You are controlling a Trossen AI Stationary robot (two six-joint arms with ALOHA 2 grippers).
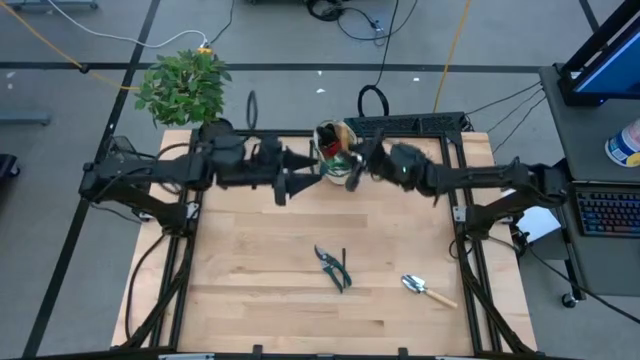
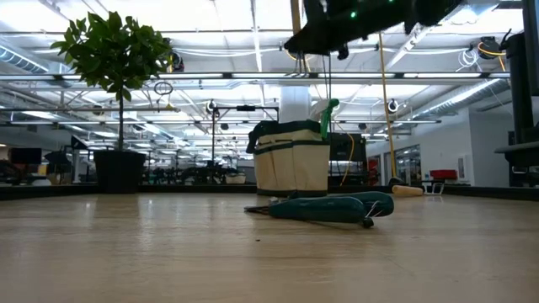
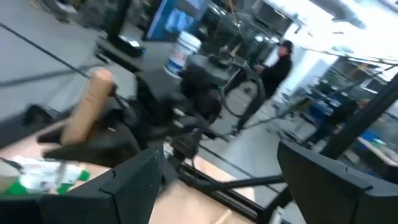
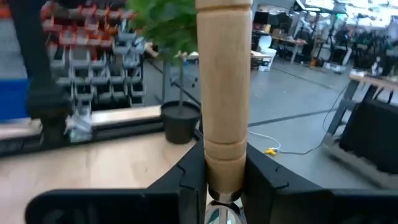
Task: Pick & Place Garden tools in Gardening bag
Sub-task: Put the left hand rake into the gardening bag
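The beige gardening bag [image 1: 335,150] with green trim stands at the table's far middle, and it also shows in the low view [image 2: 292,164]. A green spray bottle's trigger [image 2: 327,114] sticks out of it. My right gripper [image 1: 357,165] is at the bag's right side, shut on a wooden-handled tool [image 4: 225,81]. My left gripper [image 1: 300,172] is open and empty just left of the bag, its fingers [image 3: 134,186] wide apart. Dark pruning shears [image 1: 333,267] and a wooden-handled trowel [image 1: 428,290] lie flat on the table nearer the front. My right gripper pinches the wooden handle between its two fingers at the narrow neck end [image 4: 225,163], just above the metal part [image 4: 216,214]. The fingers lie across the handle. The handle's free end sticks out beyond the fingers, as the left wrist view [image 3: 90,106] also shows. The tool's metal end is hidden.
A leafy plant [image 1: 185,85] in a black pot [image 2: 120,171] stands at the far left corner. The shears [image 2: 328,206] lie in front of the bag in the low view. Bare wood stretches across the table's near half. A person [image 3: 277,68] stands beyond the table.
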